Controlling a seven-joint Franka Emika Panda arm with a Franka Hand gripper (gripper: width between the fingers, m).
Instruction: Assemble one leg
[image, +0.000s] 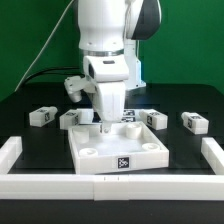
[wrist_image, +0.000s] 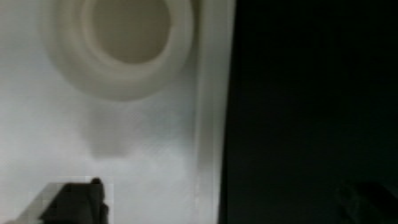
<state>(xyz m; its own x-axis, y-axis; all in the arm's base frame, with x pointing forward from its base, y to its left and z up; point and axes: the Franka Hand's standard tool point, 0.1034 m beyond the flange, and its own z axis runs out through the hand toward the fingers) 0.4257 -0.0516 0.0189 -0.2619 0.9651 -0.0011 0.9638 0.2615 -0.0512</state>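
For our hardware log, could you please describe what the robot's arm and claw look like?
The arm has rounded white shells with a black section at one joint. The white hand body narrows to the claw, and a white boxy unit is mounted beside the wrist. In the wrist view one finger looks dark and blocky. A thin black cable shows behind it. No markings are legible.

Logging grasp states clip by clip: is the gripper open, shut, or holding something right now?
Gripper: open, fingers set wide apart, holding nothing, low over the white tray.
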